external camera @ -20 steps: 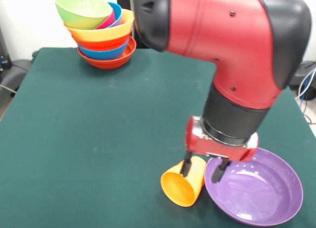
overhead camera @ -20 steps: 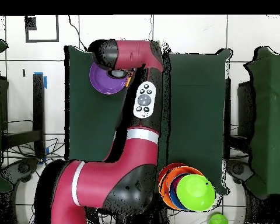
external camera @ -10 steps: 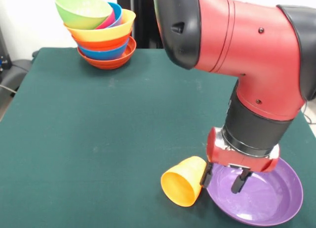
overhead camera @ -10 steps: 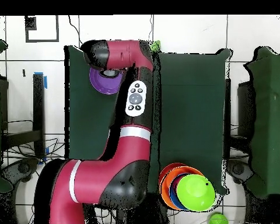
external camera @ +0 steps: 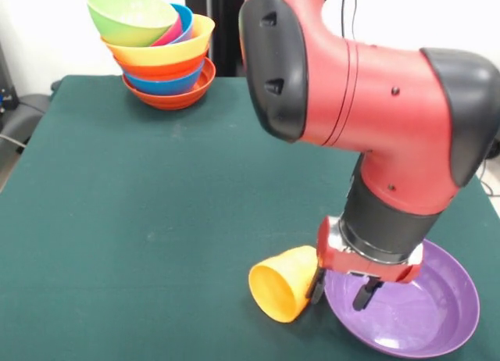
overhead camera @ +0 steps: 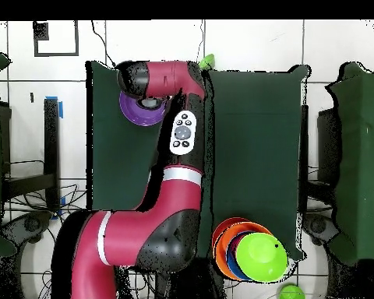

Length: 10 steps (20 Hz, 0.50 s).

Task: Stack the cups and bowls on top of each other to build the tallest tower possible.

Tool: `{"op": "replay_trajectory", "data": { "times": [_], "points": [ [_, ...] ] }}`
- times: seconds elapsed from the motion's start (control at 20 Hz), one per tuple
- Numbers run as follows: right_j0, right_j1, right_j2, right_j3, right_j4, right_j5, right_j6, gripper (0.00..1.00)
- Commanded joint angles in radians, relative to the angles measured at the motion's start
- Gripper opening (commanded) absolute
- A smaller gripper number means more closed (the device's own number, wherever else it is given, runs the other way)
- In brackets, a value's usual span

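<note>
The small orange cup (external camera: 281, 284) lies on its side near the front of the green table (external camera: 156, 220), mouth facing front-left. Just to its right sits the large purple bowl (external camera: 437, 310). My gripper (external camera: 340, 291) hangs low and open. One finger stands between the cup and the bowl's rim, and the other is inside the bowl. The tower (external camera: 168, 60) stands at the far left corner, red-orange at the base and a tilted green bowl (external camera: 129, 16) on top. In the overhead view the arm hides the cup and the gripper, but the purple bowl (overhead camera: 134, 115) and the tower (overhead camera: 252, 251) show.
The red arm's thick elbow (external camera: 351, 95) hangs over the right half of the table. A small green bowl (overhead camera: 290, 293) lies off the table beyond the tower's corner. The purple bowl sits close to the table's front right edge.
The gripper shifted from over the cup toward the purple bowl and came lower, now straddling the bowl's rim. The cup has been nudged slightly left. The tower is unchanged.
</note>
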State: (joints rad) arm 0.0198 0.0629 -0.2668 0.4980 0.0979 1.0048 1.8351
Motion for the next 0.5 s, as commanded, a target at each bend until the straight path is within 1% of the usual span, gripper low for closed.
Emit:
{"op": "replay_trajectory", "data": {
  "times": [0.05, 0.3, 0.35, 0.4, 0.5],
  "points": [
    [-0.019, 0.068, 0.052, -0.04, -0.036, 0.028, -0.001, 1.0],
    [-0.025, 0.079, 0.061, -0.044, -0.028, -0.002, 0.009, 1.0],
    [-0.03, 0.094, 0.072, -0.062, -0.016, 0.002, 0.013, 1.0],
    [-0.032, 0.097, 0.084, -0.052, -0.007, -0.018, 0.025, 1.0],
    [-0.038, 0.112, 0.108, -0.054, 0.013, -0.022, 0.027, 1.0]
  ]
}}
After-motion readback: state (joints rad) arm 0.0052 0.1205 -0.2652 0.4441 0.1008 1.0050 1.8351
